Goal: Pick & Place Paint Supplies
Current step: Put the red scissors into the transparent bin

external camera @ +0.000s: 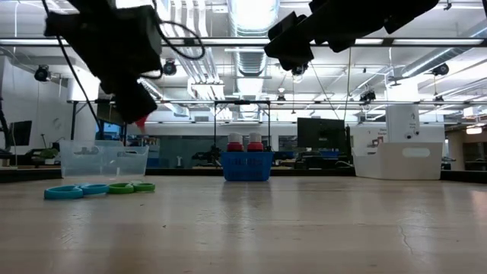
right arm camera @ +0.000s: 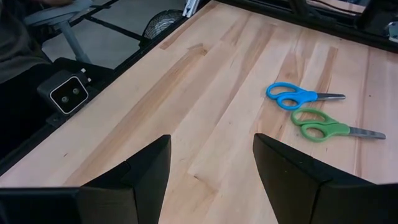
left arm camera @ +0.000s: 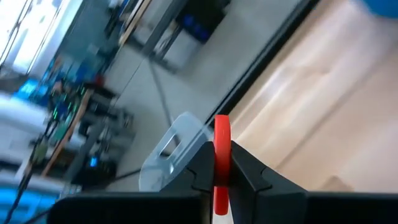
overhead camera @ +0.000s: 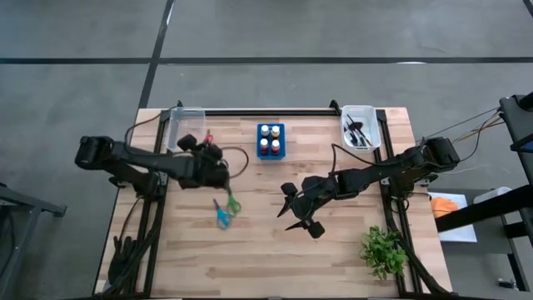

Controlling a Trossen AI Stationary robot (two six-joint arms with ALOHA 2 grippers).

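Pale wood planks form the table [overhead camera: 333, 258]. From above, two scissors, green scissors [overhead camera: 233, 202] and blue scissors [overhead camera: 222, 218], lie just below the left gripper [overhead camera: 208, 148]; four bottles fill the blue holder [overhead camera: 271, 141]. Left wrist: fingers pinch red scissors [left arm camera: 221, 162] near a clear bin [left arm camera: 171, 146]. Right wrist: right gripper [right arm camera: 211, 163] spread, empty.

wooden table [overhead camera: 275, 242] (pale planks) bears blue scissors [overhead camera: 221, 218], green scissors [overhead camera: 234, 203], plant [overhead camera: 383, 251].
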